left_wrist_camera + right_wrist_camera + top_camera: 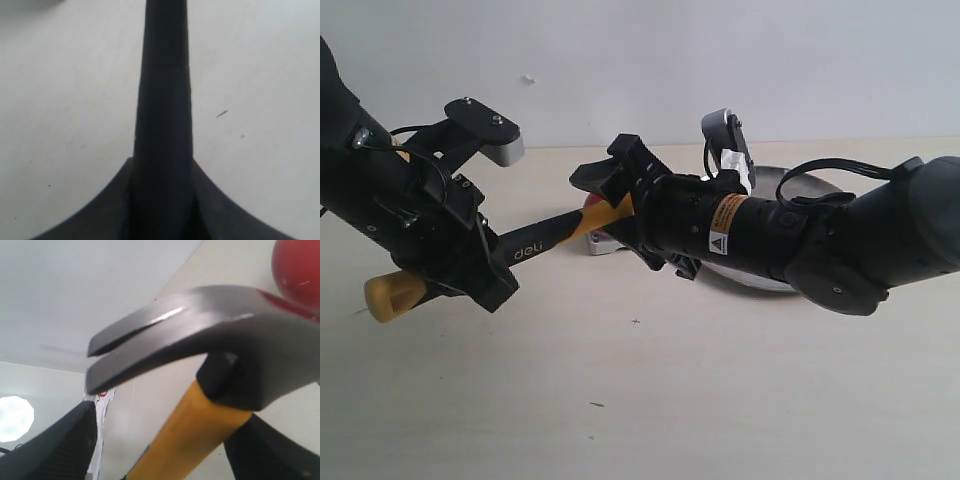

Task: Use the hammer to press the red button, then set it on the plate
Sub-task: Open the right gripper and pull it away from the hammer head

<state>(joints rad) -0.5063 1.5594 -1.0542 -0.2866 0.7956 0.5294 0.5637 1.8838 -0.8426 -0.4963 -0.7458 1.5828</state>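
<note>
Left gripper (488,272) clamped on the hammer (535,248) handle near its yellow end, right gripper (162,426) spread wide either side of the neck, steel head just beside red button (297,270), plate (795,180) partly hidden beneath right arm (840,245).

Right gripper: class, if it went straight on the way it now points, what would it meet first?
The hammer: its steel head sits right ahead of the open jaws, with the red button seemingly just beyond it, though depth is unclear.
</note>
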